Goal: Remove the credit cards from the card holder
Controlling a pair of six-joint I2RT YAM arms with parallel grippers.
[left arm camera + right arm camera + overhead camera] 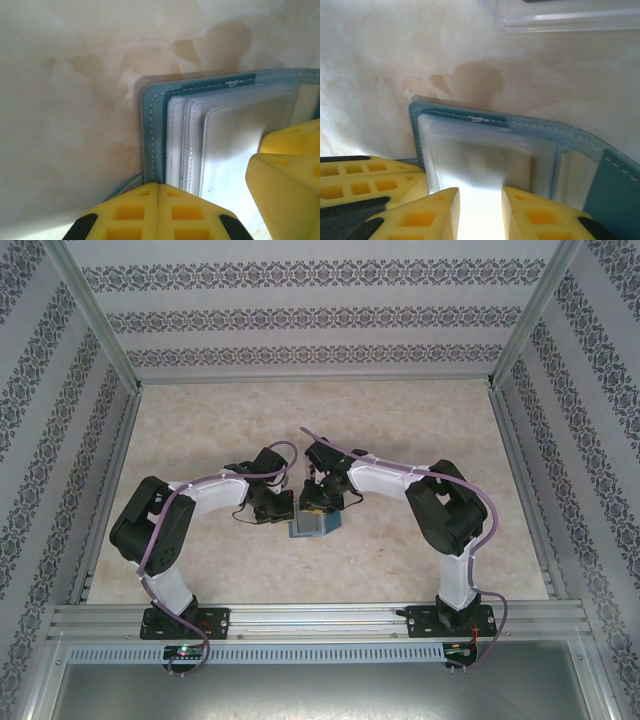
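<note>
The teal card holder (312,525) lies open on the bench (200,420), directly beneath both claws. The left claw (158,200) is pressed fully together, its tips at the holder's stitched cover edge; whether it pinches that edge cannot be told. The right claw (480,210) stands narrowly parted, its 2 fingers astride the clear sleeves (470,150). A clear plastic piece (560,20) lies beyond it.

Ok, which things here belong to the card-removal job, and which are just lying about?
Part of the job: card holder, lying open; left gripper, shut at its edge; right gripper, over its clear sleeves. Credit cards cannot be made out in them.
Lying about: clear plastic piece on the table.
</note>
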